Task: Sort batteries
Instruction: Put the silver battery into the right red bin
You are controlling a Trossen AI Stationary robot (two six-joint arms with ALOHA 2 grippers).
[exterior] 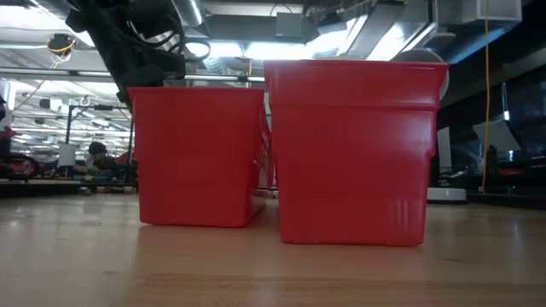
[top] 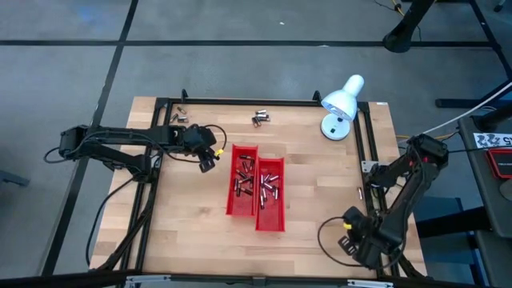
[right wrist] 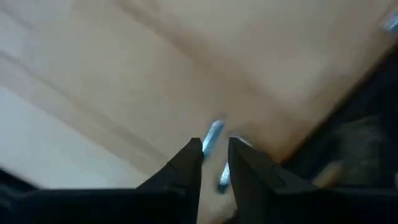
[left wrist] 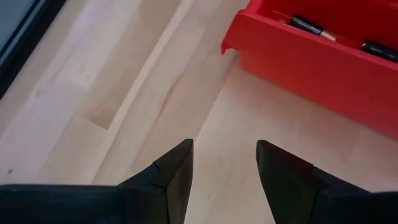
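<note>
Batteries (top: 254, 185) mostly sit in the red trays (top: 258, 210), left gripper (left wrist: 224, 180) hangs apart and empty beside them, while the right gripper (right wrist: 216, 163) at the table's right edge looks barely parted and empty too.

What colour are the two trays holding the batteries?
Both trays are solid red, no pattern. Clearest in the low view, where their walls fill the frame; batteries inside show from above.

No text, label, brand or number can be read anywhere in these views; a patterned tag at the high view's right edge is too small to make out.
</note>
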